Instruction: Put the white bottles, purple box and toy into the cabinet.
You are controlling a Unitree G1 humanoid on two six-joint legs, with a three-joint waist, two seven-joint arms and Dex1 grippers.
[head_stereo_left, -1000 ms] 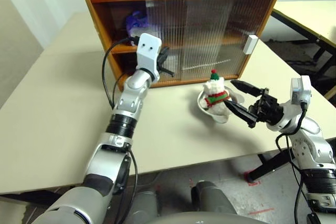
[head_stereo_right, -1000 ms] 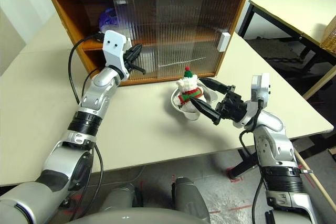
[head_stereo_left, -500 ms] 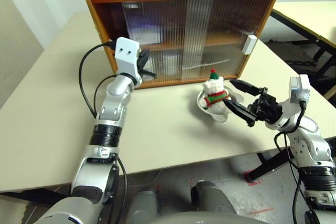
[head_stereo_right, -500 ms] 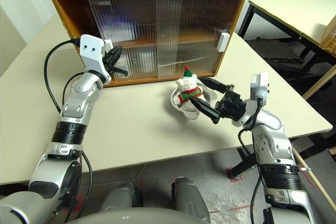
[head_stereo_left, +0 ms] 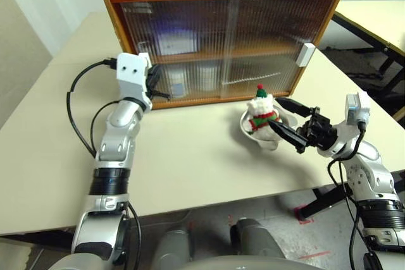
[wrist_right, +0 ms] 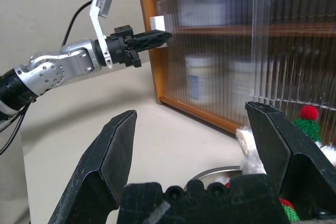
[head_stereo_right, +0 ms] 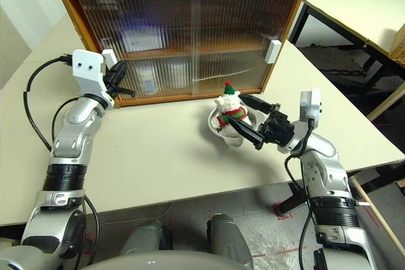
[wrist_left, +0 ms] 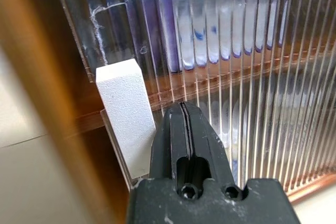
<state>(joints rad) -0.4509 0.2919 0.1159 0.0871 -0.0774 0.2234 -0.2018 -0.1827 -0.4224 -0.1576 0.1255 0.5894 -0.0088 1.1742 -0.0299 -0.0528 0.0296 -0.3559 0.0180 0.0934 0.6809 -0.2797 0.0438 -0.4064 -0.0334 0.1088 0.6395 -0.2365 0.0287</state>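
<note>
The cabinet (head_stereo_left: 221, 36) stands at the worktop's (head_stereo_left: 183, 156) far edge, doors drawn across its front; open worktop lies before it. The left gripper (head_stereo_right: 123, 80) (fingers closed, empty) meets the left white handle (wrist_left: 126, 114). The right gripper (head_stereo_left: 288, 118), fingers spread wide, flanks the toy (head_stereo_left: 261, 109) in its bowl (head_stereo_left: 269, 138).

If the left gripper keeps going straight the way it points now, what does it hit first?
Most likely the cabinet's ribbed sliding door: the shut left gripper points at it, beside the white handle. How much gap remains is hard to judge.
</note>
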